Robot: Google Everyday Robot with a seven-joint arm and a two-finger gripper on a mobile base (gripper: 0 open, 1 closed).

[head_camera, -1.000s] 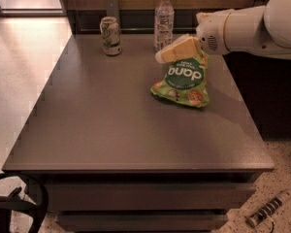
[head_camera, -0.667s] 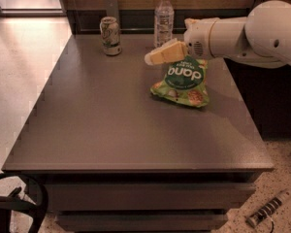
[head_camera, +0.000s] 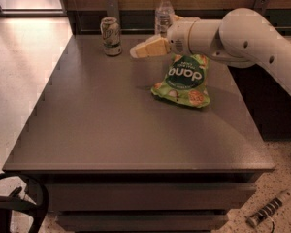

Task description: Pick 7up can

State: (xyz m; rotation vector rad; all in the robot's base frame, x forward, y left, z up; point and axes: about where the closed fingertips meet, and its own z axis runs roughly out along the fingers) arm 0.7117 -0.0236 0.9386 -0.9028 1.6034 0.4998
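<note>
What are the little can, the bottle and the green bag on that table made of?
The 7up can looks like thin metal, pale and silvery with a dull sheen. The bottle seems to be clear plastic: see-through, with a white cap. The green bag looks like crinkled, glossy film, plastic or foil. The tool hovers near the can without touching it.

Dim, warm-toned indoor scene. The brightest area is the pale speckled floor at the left, washed almost white towards the top left corner, where the light enters. The dark grey-brown rectangular tabletop takes a soft sheen along its far left side. The cream-coloured robot gripper hangs over the table's far edge, lit from above. The white rounded arm behind it is evenly lit. A soft shadow lies to the right of the crumpled green snack bag. The space under the table is nearly black. Blocky stepping runs along the table's left edge.
</note>
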